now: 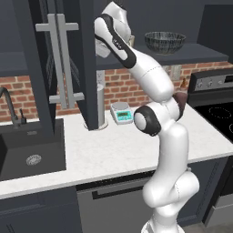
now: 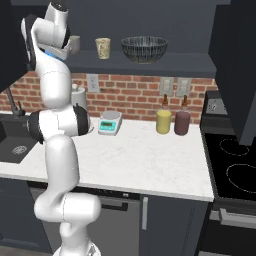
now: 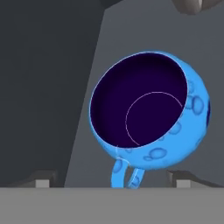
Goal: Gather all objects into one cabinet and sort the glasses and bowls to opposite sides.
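With the blue mug (image 3: 148,118) lying between the spread fingertips of the claw (image 3: 111,177) up on the cabinet shelf (image 2: 150,64), well left of the dark mesh bowl (image 2: 144,48), I'd back straight out without nudging it.

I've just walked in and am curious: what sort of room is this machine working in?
A kitchen, by all signs, though a rendered one: a black sink set in a white counter, a stove at one end, and a dark wall cabinet holding a mesh-patterned bowl and a cream tumbler.
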Controlling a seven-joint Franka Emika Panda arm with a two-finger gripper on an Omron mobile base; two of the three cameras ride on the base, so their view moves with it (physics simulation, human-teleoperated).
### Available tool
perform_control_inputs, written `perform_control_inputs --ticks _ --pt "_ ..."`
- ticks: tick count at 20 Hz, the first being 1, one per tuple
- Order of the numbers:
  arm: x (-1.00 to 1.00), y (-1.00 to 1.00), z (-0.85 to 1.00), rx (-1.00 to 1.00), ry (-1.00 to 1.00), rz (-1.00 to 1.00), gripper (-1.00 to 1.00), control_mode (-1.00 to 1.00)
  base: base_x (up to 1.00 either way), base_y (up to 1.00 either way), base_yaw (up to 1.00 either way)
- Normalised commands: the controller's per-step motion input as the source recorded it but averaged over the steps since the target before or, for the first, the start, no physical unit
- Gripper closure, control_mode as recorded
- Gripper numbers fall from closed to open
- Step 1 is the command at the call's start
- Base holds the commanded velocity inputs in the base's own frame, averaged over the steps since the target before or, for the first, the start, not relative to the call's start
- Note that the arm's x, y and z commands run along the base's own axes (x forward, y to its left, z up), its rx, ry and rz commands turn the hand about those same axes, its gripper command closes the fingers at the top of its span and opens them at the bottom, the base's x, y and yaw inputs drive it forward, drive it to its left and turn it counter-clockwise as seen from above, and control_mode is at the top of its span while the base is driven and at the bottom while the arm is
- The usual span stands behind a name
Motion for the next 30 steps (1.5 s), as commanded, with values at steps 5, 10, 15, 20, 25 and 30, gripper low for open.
perform_control_inputs --ticks 5,10,15,20,25,30 --pt "-0.27 -0.09 0.32 0.09 -0.04 0.00 -1.00 -1.00 0.00 0.00 0.00" --pt "-0.52 -0.29 0.34 0.07 -0.03 0.00 -1.00 -1.00 0.00 0.00 0.00" --pt "-0.73 -0.52 0.01 -0.01 0.00 0.03 -1.00 -1.00 0.00 0.00 0.00" --pt "-0.52 -0.68 -0.15 -0.07 0.00 0.01 -1.00 -1.00 0.00 0.00 0.00" --pt "-0.42 -0.69 -0.22 -0.06 0.00 0.00 -1.00 -1.00 0.00 0.00 0.00" --pt "-0.14 -0.73 -0.07 -0.04 -0.01 -0.03 -1.00 -1.00 0.00 0.00 0.00"
